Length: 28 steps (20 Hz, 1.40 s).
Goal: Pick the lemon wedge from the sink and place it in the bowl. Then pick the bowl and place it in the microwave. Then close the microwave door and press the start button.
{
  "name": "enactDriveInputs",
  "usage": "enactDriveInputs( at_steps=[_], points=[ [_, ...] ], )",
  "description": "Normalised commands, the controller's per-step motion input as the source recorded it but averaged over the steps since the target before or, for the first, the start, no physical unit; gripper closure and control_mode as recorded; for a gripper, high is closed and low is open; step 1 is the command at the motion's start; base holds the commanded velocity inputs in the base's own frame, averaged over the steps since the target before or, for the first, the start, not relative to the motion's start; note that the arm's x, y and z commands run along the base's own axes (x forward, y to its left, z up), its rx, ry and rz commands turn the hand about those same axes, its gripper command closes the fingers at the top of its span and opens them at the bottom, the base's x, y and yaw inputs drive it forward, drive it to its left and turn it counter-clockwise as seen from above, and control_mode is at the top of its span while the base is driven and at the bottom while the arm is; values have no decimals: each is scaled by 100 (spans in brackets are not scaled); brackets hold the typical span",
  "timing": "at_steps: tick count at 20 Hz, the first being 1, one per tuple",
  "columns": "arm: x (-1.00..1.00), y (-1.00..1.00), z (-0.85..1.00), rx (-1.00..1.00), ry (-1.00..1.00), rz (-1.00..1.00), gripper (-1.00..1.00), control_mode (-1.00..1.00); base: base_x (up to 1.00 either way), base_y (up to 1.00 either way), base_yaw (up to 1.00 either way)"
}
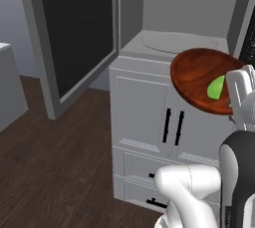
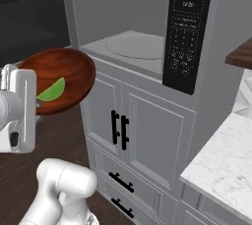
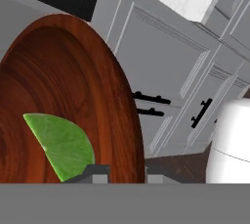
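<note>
Item: bowl (image 1: pixel 199 75), reddish-brown wood, held aloft in front of the open microwave (image 2: pixel 133 47), rim pinched by the gripper (image 3: pixel 127 171), whose fingers are closed on its near edge. Bowl sits tilted, so the contents gather low.

Contents: lemon wedge (image 1: pixel 215 88), resting inside near the gripped rim.

Microwave door (image 1: pixel 74 38): swung wide to the left, leaving the cavity free for entry.

Below: grey cabinet doors (image 2: pixel 140 130) with black handles.

Status, judged: bowl insertion pending; door closing and start button remain.

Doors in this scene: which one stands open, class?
The microwave door, the wide panel with dark glass, swung out to the left. The grey cabinet doors below, with black handles, are shut.
</note>
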Motion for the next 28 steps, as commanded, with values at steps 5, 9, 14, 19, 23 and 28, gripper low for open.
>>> enactDriveInputs(
  at_steps=[5, 9, 14, 19, 23, 28],
  points=[
    [0, -32, 35, 4, -10, 0, 100, -100, 0, 0, 0],
    [13, -18, 25, 1, -10, -2, 100, -100, 0, 0, 0],
    [49, -10, 22, 0, 0, -4, 100, -100, 0, 0, 0],
    [55, -5, 12, 0, 1, -1, 100, -100, 0, 0, 0],
    [57, -15, 0, 0, 0, 0, 100, -100, 0, 0, 0],
    [64, -18, 0, 0, 0, 0, 100, -100, 0, 0, 0]
  ],
)
